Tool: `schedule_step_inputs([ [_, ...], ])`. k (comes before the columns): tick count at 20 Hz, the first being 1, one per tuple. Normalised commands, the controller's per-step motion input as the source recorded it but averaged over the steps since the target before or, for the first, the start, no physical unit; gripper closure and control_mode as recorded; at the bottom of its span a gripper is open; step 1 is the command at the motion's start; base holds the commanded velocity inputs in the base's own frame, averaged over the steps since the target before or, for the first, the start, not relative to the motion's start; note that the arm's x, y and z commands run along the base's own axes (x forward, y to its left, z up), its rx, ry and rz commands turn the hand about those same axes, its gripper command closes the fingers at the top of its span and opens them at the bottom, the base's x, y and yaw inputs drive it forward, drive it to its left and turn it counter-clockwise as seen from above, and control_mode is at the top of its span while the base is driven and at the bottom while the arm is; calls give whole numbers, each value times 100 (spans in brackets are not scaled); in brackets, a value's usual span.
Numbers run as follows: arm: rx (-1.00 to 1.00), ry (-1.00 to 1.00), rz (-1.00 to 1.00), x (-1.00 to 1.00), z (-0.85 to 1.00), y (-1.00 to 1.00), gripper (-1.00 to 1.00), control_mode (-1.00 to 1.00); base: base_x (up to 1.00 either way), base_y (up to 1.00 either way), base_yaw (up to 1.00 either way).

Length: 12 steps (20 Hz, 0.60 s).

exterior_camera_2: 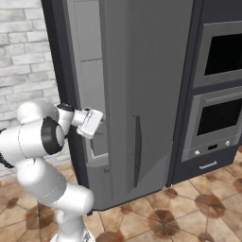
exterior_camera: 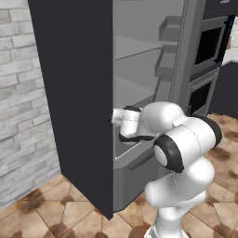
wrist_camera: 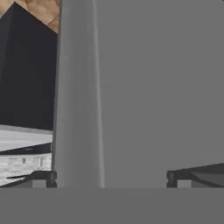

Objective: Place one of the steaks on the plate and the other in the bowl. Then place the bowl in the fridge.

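Left base view, read left to right, shows brick wall (exterior_camera: 23, 93), then the fridge (exterior_camera: 74, 93) with door open and pale shelves bare of any bowl, so the storing step looks unfinished, the arm bent forward at the door edge, its tool (wrist_camera: 109, 177) spread wide, holding nothing.

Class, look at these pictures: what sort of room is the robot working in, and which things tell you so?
Most likely a home kitchen: a tall dark fridge standing open with pale shelves inside, a built-in black oven stack beside it, and a brown tiled floor.
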Motion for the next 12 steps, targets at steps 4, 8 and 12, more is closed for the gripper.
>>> schedule_step_inputs([
  [4, -1, 0, 0, -51, -6, -86, -100, -100, 0, 0, 0],
  [8, -3, 0, 0, -71, 0, -85, -100, -100, 0, 0, 0],
  [12, -3, 5, -3, -60, 0, -98, -100, -100, 0, 0, 0],
])
